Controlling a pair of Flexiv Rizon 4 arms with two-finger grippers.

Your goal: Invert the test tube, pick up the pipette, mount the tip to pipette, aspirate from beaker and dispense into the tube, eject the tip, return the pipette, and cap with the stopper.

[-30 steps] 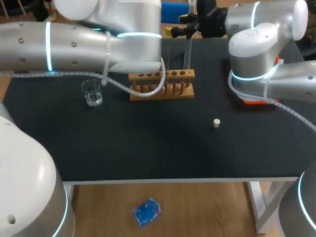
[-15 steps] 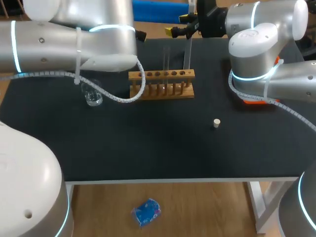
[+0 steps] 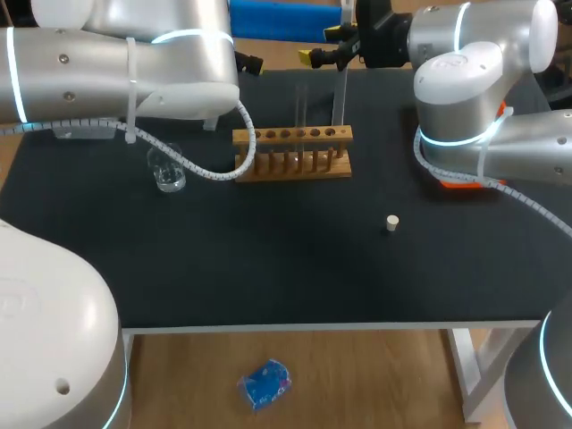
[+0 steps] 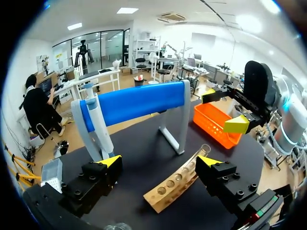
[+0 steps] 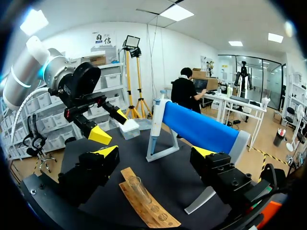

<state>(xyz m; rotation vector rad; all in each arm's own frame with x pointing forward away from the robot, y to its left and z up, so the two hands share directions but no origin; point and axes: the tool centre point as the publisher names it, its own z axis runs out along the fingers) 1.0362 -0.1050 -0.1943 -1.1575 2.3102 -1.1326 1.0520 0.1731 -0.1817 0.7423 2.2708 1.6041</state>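
A clear test tube (image 3: 300, 105) stands upright in the wooden rack (image 3: 292, 153), mouth up. My left gripper (image 4: 160, 163) hangs open above the table behind the rack's left end, nothing between its fingers; the tube (image 4: 200, 155) is just ahead of its one finger. My right gripper (image 5: 154, 152) is open and empty too, high behind the rack's right end (image 3: 323, 46). The pipette (image 4: 96, 122) hangs at one end of the blue stand (image 4: 139, 103) at the table's back. The glass beaker (image 3: 167, 168) sits left of the rack. The small stopper (image 3: 391, 222) lies right of centre.
An orange bin (image 3: 465, 183) sits at the right, partly under my right arm. A clear tip box (image 5: 129, 128) stands at the back left near the pipette. My left arm's cable (image 3: 192, 161) droops over the beaker and rack end.
My left arm has drawn back to the left, away from the rack, uncovering the upright test tube. The right arm has stayed put.
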